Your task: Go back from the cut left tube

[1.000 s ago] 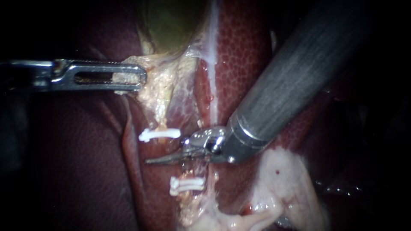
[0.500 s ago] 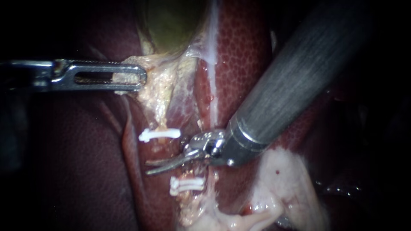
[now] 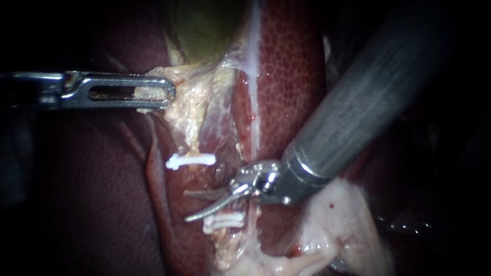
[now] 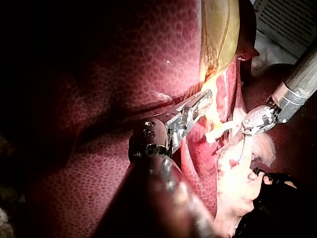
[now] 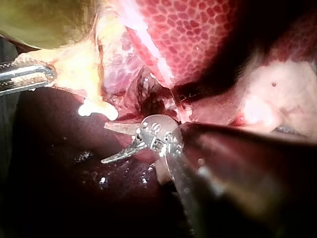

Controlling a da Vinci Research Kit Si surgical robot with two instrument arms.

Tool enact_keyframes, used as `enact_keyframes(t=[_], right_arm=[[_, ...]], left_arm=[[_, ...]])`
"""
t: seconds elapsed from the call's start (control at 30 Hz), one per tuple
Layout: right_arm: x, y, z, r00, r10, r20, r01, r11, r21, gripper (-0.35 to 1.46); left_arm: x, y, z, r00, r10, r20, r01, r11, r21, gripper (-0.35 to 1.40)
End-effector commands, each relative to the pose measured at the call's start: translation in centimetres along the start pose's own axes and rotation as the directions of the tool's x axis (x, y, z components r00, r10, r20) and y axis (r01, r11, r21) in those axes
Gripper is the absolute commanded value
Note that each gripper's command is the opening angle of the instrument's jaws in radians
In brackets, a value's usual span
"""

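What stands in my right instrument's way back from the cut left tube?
Nothing visible. The right instrument has its jaws open between the upper clip and the lower clips, one jaw close over them. Back along its shaft nothing blocks.

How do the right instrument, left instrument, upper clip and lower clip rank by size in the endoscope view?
Largest: right instrument, partly from nearness to the camera.
Then left instrument.
Smallest: upper clip and lower clip, alike.

Two instruments, three clips, one gallbladder
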Motion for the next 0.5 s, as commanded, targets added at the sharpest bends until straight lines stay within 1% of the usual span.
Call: enact_keyframes(t=[0.03, 0.13, 0.2, 0.27, 0.4, 0.5], right_arm=[[-0.02, -0.01, -0.06, 1.0, -0.024, -0.005, 0.024, 1.0, -0.02, 1.43], [-0.05, -0.04, -0.22, 0.998, -0.063, -0.003, 0.063, 0.998, -0.02, 1.43], [-0.06, -0.04, -0.33, 0.996, -0.09, -0.006, 0.09, 0.995, -0.037, 1.43], [-0.05, -0.05, -0.5, 0.992, -0.124, -0.01, 0.123, 0.99, -0.067, 1.43], [0.03, -0.05, -0.88, 0.982, -0.187, -0.007, 0.186, 0.977, -0.106, 1.43], [0.1, -0.07, -1.21, 0.975, -0.22, -0.005, 0.217, 0.965, -0.149, 1.43]], left_arm=[[0.0, 0.0, 0.0, 1.0, 0.0, 0.0, 0.0, 1.0, 0.001, -0.35], [0.0, 0.0, 0.0, 1.0, 0.0, 0.0, 0.0, 1.0, 0.001, -0.35], [0.0, 0.0, 0.0, 1.0, 0.0, 0.0, 0.0, 1.0, 0.001, -0.35], [0.0, 0.0, 0.0, 1.0, 0.0, 0.0, 0.0, 1.0, 0.001, -0.35], [0.0, 0.0, 0.0, 1.0, 0.0, 0.0, 0.0, 1.0, 0.001, -0.35], [0.0, 0.0, 0.0, 1.0, 0.001, 0.0, -0.001, 1.0, 0.001, -0.35]])
